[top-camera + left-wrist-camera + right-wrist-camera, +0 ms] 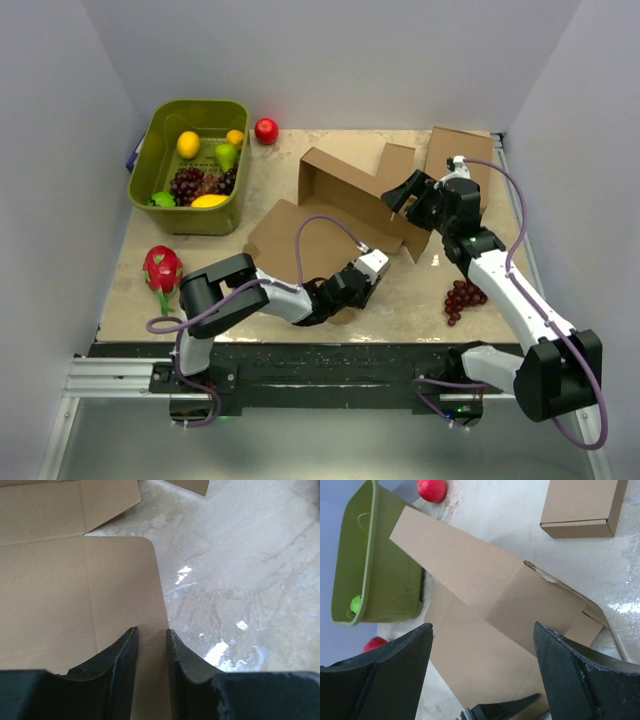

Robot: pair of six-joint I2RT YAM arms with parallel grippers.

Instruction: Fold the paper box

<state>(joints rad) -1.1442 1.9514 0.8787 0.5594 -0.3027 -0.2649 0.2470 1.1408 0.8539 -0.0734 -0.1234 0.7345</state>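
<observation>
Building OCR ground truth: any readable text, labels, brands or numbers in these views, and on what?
None readable in any view.
The large brown corrugated cardboard sheet is plain on every face shown.
The small closed brown cardboard box and the green plastic bin show no print either.

Two slender robot arms, left arm (270,296) and right arm (510,290), white shells between chunky black joints, a purple cable (335,219) looping along each, left gripper (151,630) with narrow curved matte-black fingers (120,660), right gripper (482,627) with broad black wedge fingers (570,670), edges slightly rough.
</observation>
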